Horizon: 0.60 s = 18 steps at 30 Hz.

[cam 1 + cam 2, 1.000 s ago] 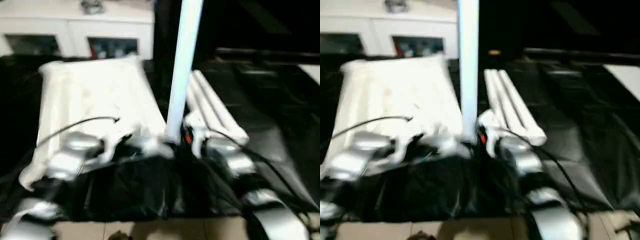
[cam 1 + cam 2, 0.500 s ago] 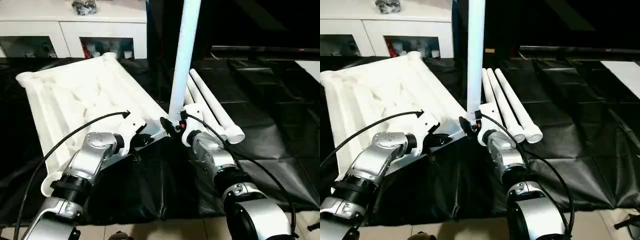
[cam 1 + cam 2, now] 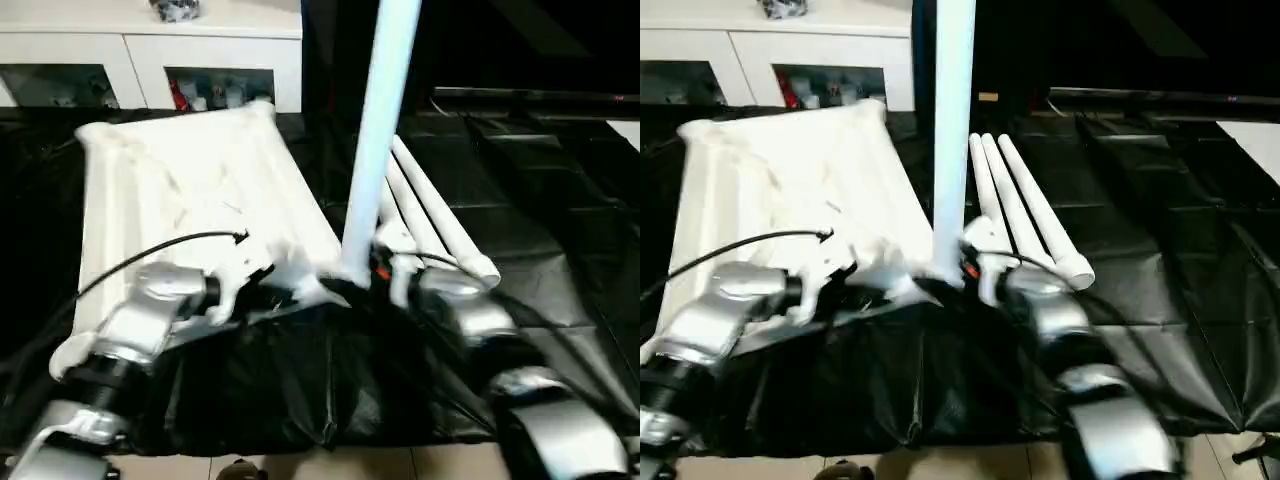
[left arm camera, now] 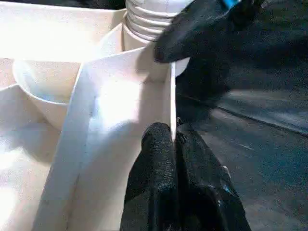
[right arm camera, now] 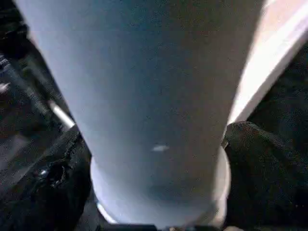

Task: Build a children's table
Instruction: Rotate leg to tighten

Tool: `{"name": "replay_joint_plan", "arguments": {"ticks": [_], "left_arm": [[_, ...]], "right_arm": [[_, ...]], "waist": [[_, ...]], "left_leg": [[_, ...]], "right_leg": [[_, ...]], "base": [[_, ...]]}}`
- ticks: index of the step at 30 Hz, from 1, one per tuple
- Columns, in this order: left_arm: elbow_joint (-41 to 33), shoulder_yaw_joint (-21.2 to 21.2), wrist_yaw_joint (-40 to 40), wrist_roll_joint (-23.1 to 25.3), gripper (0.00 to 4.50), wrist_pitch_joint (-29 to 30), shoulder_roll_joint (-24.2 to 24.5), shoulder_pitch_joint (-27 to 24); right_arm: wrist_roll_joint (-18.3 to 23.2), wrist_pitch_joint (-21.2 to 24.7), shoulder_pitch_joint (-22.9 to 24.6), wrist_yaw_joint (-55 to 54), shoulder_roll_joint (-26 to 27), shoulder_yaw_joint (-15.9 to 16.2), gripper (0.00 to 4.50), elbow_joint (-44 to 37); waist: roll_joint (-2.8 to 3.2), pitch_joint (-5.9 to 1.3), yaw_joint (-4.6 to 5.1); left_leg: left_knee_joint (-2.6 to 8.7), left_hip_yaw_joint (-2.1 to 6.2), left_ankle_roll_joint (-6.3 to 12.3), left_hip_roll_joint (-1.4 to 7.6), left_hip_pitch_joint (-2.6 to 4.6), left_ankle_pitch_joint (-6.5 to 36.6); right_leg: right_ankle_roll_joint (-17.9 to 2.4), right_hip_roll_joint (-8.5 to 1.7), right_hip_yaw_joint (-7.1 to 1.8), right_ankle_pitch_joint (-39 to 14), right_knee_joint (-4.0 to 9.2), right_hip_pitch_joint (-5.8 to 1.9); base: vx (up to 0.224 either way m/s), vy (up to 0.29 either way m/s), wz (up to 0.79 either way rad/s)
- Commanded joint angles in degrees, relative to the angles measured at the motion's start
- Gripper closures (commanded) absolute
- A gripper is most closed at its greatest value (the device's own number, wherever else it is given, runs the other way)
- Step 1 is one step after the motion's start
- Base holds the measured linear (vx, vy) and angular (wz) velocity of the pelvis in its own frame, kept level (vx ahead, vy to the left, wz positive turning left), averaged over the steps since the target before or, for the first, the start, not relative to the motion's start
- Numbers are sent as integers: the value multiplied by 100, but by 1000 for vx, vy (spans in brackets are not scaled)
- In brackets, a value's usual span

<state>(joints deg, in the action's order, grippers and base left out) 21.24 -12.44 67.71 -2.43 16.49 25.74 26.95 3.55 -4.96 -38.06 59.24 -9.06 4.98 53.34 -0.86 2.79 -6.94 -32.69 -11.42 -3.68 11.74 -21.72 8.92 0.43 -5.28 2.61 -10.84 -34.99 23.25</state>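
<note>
The children's table top [image 3: 190, 190] lies upside down on the black sheet, its ribbed underside facing up. One white leg [image 3: 375, 150] stands upright in the near right corner socket. In the left wrist view my left gripper [image 4: 173, 134] is shut on a thin edge rib of the top beside that socket. My right gripper [image 5: 154, 144] sits at the foot of the upright leg [image 5: 144, 96]. It is open, with one finger [image 5: 48, 178] on each side of the tube. Three more legs [image 3: 1030, 210] lie side by side to the right of the top.
A white glass-doored cabinet [image 3: 150, 60] stands behind the work. The black sheet [image 3: 560, 200] spreads far to the right, and tiled floor [image 3: 300, 465] shows at the near edge. A black cable [image 3: 150, 255] arcs over my left forearm.
The whole picture has shifted with the head. The leg stands in the same corner socket, and both grippers stay at that corner.
</note>
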Motion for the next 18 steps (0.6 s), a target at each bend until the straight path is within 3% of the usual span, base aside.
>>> {"name": "replay_joint_plan", "arguments": {"ticks": [1, 10, 18], "left_arm": [[-104, -121, 409, -236, 450, -222, -8, 72], [81, -148, 919, -346, 450, -330, 200, 157], [249, -139, 931, -288, 450, -440, 212, 199]], "right_arm": [[120, 208, 41, 750, -66, 267, 3, -326], [110, 465, 130, 1575, -226, 521, 84, -639], [108, 642, 285, 1637, -174, 632, 151, -838]], "waist": [[9, -368, -10], [10, -366, -63], [2, -372, -124]], "left_leg": [[368, 51, 140, 159, 119, 1485], [369, 48, 103, 175, 145, 1446], [371, 48, 50, 179, 154, 1476]], "right_leg": [[-1411, -245, -169, -665, 326, -248], [-1437, -247, -167, -776, 322, -218], [-1401, -267, -174, -809, 319, -209]], "base": [[0, 0, 0], [0, 0, 0], [0, 0, 0]]}}
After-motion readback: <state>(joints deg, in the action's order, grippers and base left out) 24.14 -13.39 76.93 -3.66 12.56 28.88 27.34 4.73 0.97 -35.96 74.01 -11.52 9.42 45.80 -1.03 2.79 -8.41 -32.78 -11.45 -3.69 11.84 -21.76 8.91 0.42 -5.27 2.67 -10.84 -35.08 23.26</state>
